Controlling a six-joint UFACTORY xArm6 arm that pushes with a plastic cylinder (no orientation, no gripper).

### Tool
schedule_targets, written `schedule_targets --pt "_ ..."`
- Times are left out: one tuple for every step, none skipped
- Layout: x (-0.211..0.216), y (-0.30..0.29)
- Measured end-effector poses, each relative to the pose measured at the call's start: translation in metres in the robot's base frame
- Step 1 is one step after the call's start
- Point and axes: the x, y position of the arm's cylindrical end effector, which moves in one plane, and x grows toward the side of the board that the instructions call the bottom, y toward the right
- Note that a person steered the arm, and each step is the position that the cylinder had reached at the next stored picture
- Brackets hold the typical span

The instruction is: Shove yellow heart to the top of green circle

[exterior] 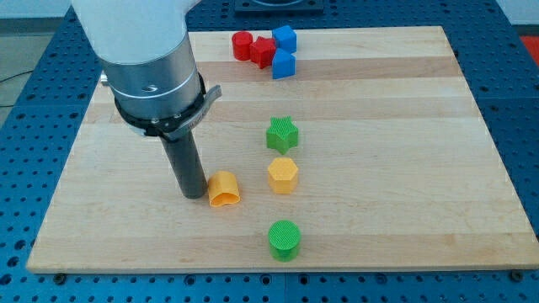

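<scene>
The yellow heart (223, 190) lies on the wooden board left of centre, toward the view's bottom. The green circle (285, 239) sits below and to the right of it, near the board's bottom edge. My tip (193, 194) rests on the board just left of the yellow heart, touching or almost touching its left side. The dark rod rises from the tip to the arm's grey and white body at the view's top left.
A yellow hexagon (283, 175) stands right of the heart, directly above the green circle. A green star (282, 134) sits above the hexagon. Two red blocks (253, 48) and two blue blocks (284, 50) cluster at the board's top edge.
</scene>
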Motion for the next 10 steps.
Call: schedule_targets --pt "-0.004 0.014" --pt "-0.012 0.034" --pt "-0.001 0.043" --pt "0.001 0.041" --pt "0.006 0.038" --pt "0.019 0.038" --pt "0.035 0.04" --pt "0.041 0.046" --pt "0.04 0.073" --pt "0.016 0.07"
